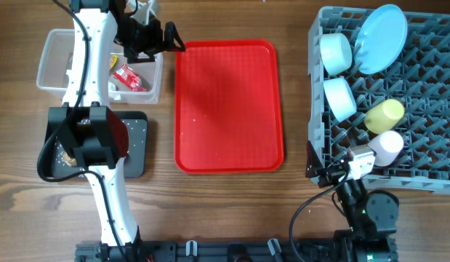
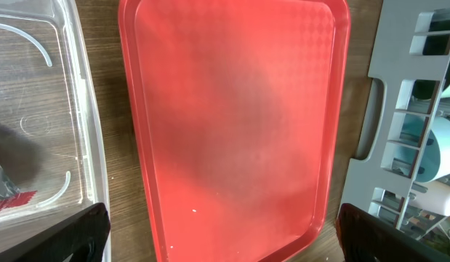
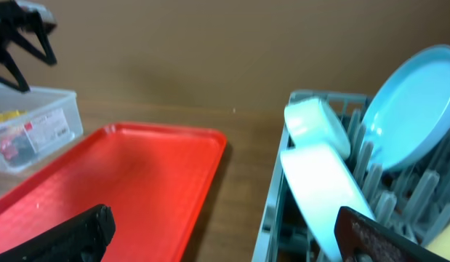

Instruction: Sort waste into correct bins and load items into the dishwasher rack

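The grey dishwasher rack (image 1: 428, 156) at the right holds the pale blue plate (image 1: 381, 29), two pale blue bowls (image 1: 336, 52) (image 1: 341, 98), the yellow cup (image 1: 384, 115) and the pale pink cup (image 1: 389, 148). The clear tub (image 1: 54, 54) at the back left holds a red wrapper (image 1: 130, 77). The black tray (image 1: 136, 149) lies in front of it, with tan-brown pieces. My left gripper (image 1: 166, 40) (image 2: 225, 244) is open and empty between the tub and the red tray. My right gripper (image 1: 328, 173) (image 3: 225, 240) is open and empty at the rack's front left corner. I see no spoon.
The flat red tray (image 1: 228, 105) lies in the middle, bare but for a few white specks (image 2: 194, 211). My left arm's white links cross over the tub and black tray. In the right wrist view the bowls (image 3: 323, 185) and plate (image 3: 410, 98) stand close on the right.
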`<action>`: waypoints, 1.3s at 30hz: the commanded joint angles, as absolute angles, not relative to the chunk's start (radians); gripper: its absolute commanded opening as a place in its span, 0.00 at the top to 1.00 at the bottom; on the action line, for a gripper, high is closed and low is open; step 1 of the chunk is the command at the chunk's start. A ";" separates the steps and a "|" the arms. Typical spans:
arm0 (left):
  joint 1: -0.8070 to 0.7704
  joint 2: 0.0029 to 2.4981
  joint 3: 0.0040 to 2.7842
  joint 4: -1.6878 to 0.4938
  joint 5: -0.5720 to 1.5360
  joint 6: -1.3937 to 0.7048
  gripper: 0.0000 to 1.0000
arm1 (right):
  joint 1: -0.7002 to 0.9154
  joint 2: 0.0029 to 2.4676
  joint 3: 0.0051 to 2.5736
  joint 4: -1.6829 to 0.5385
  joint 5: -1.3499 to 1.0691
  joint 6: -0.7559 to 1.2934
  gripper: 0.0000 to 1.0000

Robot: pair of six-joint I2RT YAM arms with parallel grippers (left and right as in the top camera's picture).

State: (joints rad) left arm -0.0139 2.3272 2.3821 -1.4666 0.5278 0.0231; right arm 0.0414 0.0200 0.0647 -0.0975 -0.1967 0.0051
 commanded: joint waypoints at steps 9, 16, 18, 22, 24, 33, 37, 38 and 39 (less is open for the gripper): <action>-0.015 2.341 2.386 -1.467 0.527 0.017 0.00 | 0.047 0.003 0.005 0.006 -0.042 -0.082 0.00; -0.015 2.341 2.386 -1.467 0.527 0.017 0.00 | 0.047 0.007 0.005 0.004 -0.041 -0.288 0.00; -0.015 2.341 2.386 -1.467 0.527 0.017 0.00 | 0.047 0.010 0.005 0.004 -0.042 -0.288 0.00; -0.015 2.341 2.386 -1.467 0.527 0.017 0.00 | 0.047 0.011 0.005 0.004 -0.042 -0.289 0.00; -0.015 2.341 2.386 -1.467 0.527 0.017 0.00 | 0.047 0.011 0.005 0.004 -0.042 -0.288 0.00; -0.050 2.310 2.386 -1.467 0.524 0.017 0.00 | 0.047 0.011 0.005 0.004 -0.042 -0.288 0.00; -0.155 2.222 2.386 -1.465 0.361 0.107 0.00 | 0.047 0.011 0.005 0.004 -0.042 -0.288 0.00; -0.184 2.180 2.386 -1.461 0.241 0.128 0.00 | 0.047 0.011 0.005 0.004 -0.042 -0.288 0.00; -0.208 2.141 2.386 -1.464 0.181 0.127 0.00 | 0.047 0.011 0.005 0.004 -0.042 -0.288 0.00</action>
State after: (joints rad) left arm -0.1307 2.2955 2.3798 -1.4643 0.4110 0.0593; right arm 0.0425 0.0166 0.0097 0.0013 -0.0582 -0.2756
